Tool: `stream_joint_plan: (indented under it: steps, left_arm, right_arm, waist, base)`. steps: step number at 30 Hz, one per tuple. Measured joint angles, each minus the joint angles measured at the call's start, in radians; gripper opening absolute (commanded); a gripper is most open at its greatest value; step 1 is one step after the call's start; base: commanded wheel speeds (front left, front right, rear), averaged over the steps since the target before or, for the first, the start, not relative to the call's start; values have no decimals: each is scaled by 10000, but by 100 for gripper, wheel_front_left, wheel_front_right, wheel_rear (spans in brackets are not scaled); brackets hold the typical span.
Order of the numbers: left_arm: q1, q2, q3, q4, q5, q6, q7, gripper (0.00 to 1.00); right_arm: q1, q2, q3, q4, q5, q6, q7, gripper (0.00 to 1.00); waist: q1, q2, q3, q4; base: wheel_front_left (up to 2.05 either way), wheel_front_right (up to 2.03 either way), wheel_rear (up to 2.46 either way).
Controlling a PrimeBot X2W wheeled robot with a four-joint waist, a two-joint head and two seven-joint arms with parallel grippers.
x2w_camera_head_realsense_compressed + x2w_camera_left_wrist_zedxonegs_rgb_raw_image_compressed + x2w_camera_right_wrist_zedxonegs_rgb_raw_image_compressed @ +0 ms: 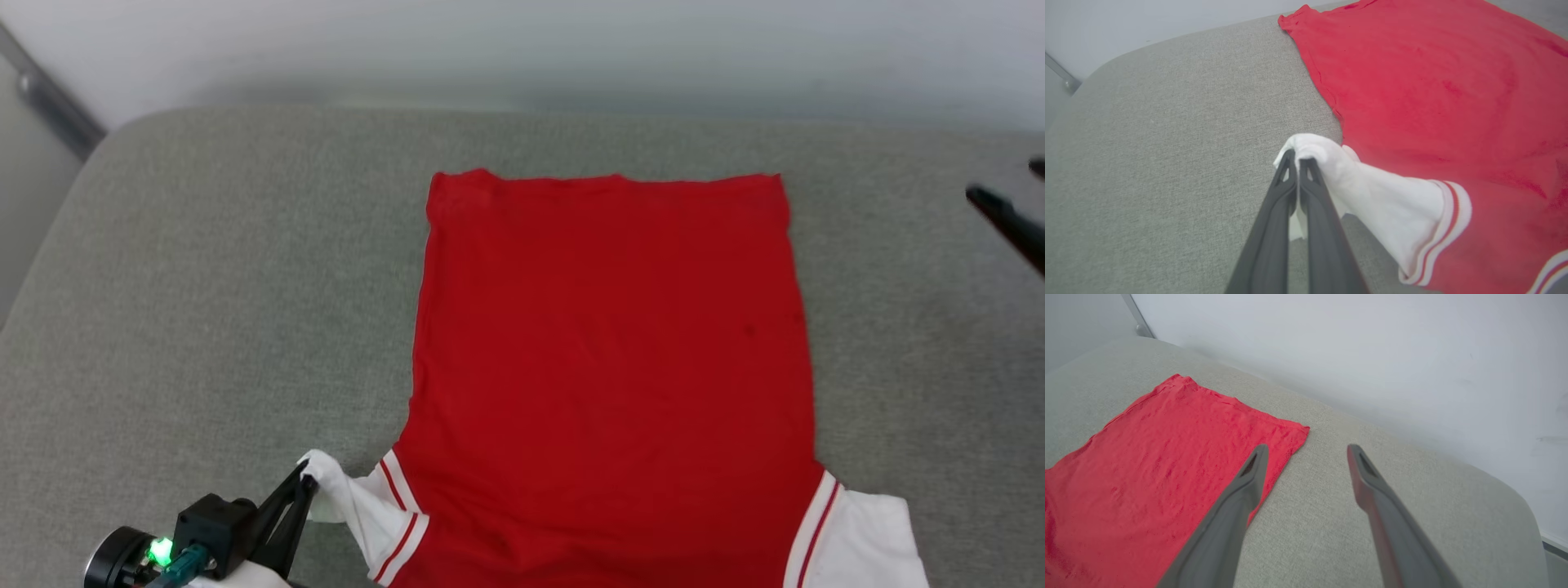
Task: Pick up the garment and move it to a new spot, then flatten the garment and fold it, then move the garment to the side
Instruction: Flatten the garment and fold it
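Nearest us, at the lower left of the head view, the left tool point(306, 483) has its two dark fingers pressed together on the bunched tip of a white sleeve point(359, 502), pinching the cloth; a green light point(161, 551) glows on the wrist behind it. The sleeve, trimmed in red and white stripes, belongs to the garment point(612, 351), a red shirt lying flat, plain side up, in the middle of the grey padded bench point(204, 286); its other white sleeve point(873, 539) lies spread at the near right. We follow the red cloth away to a straight hem short of the bench's far edge; off to the right of that hem's corner, the right tool point(1308, 448) hangs above the bench, fingers spread wide, nothing between them; a pale wall point(522, 49) rises behind.
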Motion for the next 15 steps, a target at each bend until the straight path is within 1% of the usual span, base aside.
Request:
stream_joint_plan:
  steps: [2, 5, 8, 11, 13, 15]
  left_arm:
    - [-106, -81, 121, -113, 184, -12, 0, 0]
    - [-381, -259, 178, -215, 533, -123, 0, 0]
    - [-717, -499, 272, -249, 794, -267, 0, 0]
    - [-1014, -738, 345, -272, 1089, -399, 0, 0]
    - [-1194, -924, 433, -295, 1241, -468, 0, 0]
    - [-1343, -1116, 508, -307, 1390, -556, 0, 0]
  right_arm:
    - [-938, 514, -155, 222, -368, 0, 1151, 100]
    - [-2251, 1336, -270, 951, -648, 0, 2989, 100]
    - [-3466, 1906, -134, 1778, -1087, 0, 5195, 100]
    - [-4442, 2318, 105, 2489, -1868, 0, 7026, 100]
    - [-4973, 2543, 121, 2911, -2217, 0, 8040, 100]
    - [-5358, 2792, -25, 3319, -2581, 0, 8575, 100]
  waist:
    - [0, 0, 340, 101]
    - [1, 0, 878, 296]
    - [1, 0, 1418, 551]
    - [2, 0, 1946, 825]
    - [2, -1, 2289, 1010]
    - [2, -1, 2631, 1192]
  base:
    - [0, 0, 0]
    - [0, 0, 0]
    - [0, 0, 0]
    - [0, 0, 0]
    - [0, 0, 0]
    - [0, 0, 0]
